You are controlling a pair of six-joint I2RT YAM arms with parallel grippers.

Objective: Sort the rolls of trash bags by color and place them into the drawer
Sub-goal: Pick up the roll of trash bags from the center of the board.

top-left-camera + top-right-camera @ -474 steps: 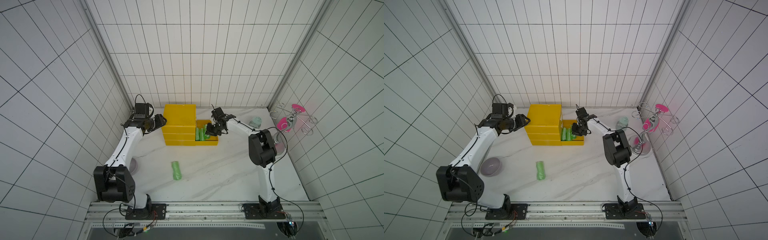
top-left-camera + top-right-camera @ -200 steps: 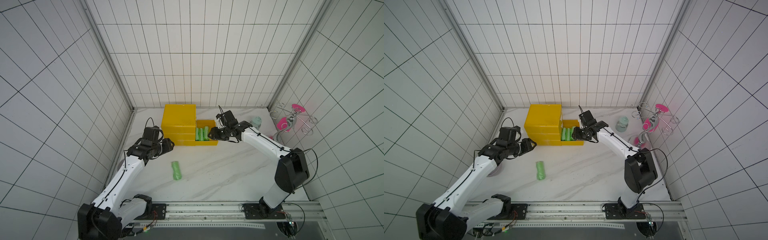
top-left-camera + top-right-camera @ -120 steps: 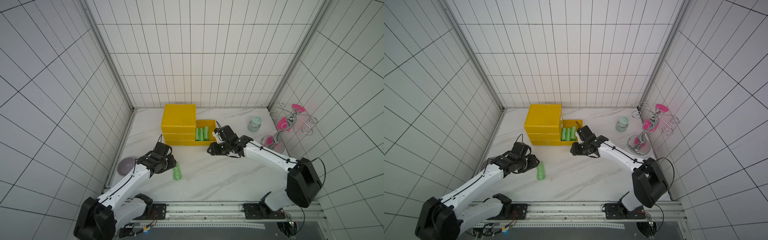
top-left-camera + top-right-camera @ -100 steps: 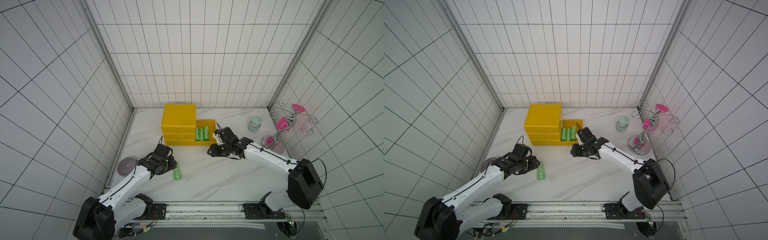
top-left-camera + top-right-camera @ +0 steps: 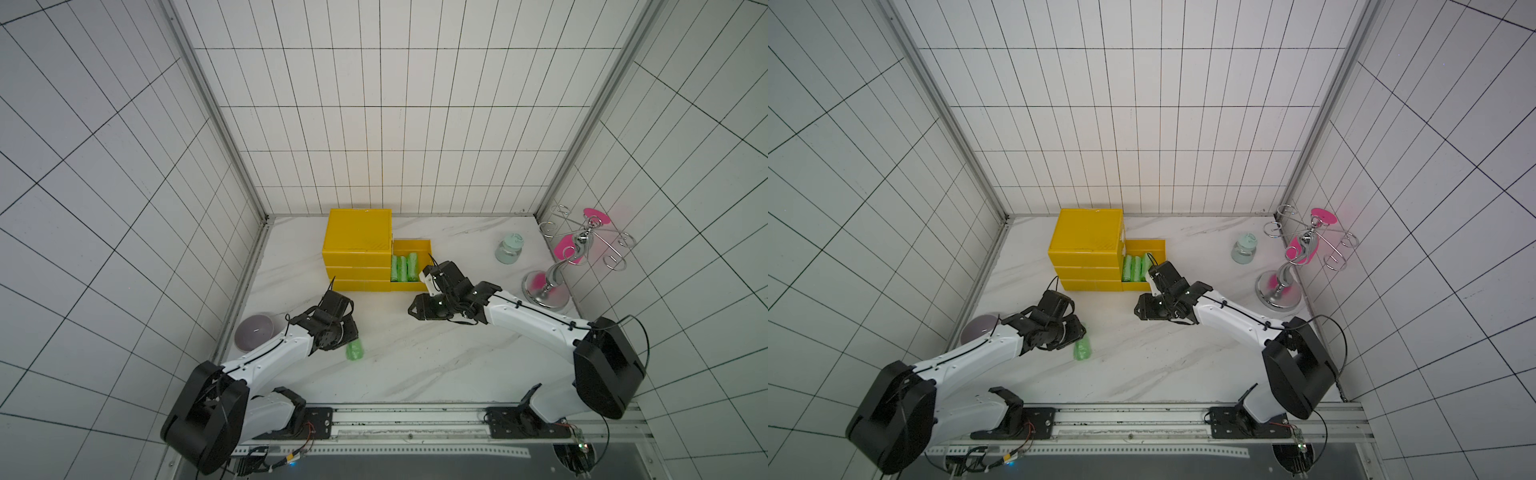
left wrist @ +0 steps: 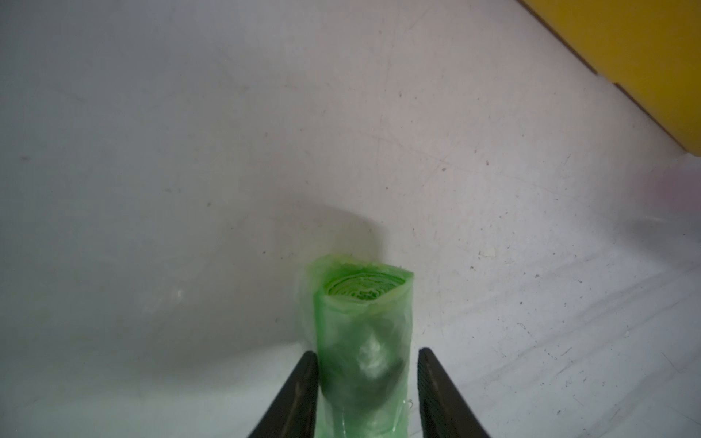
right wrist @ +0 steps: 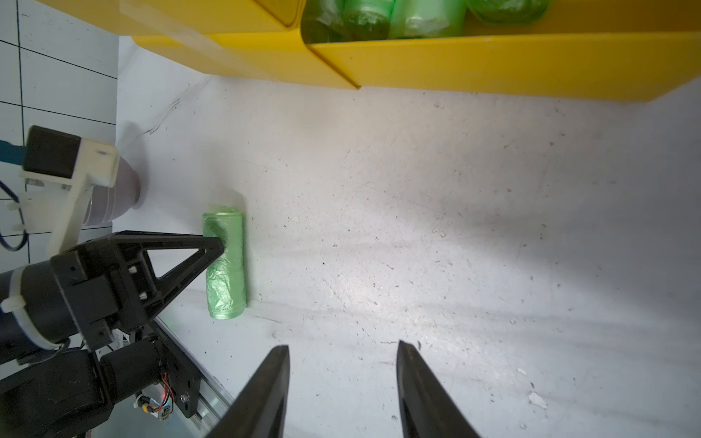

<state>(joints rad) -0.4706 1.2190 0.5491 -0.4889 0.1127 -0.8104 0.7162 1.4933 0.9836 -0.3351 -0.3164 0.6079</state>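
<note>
Jaws of your left gripper [image 6: 367, 350] closely flanked the green roll [image 6: 362, 314], grip unclear; your right gripper [image 7: 342, 345] hung half-open, empty.

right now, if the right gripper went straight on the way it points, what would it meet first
Probably the bare tabletop: the right gripper aims down at it, the green roll lying aside.

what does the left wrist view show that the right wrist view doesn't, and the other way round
Only the left wrist view: the loose green roll end-on, its coiled end visible, close between the left gripper fingers. Only the right wrist view: the open drawer holding green rolls, the right gripper open and empty, and the roll's full length. Both: that roll, the left gripper, the yellow drawer unit, the marble tabletop.
</note>
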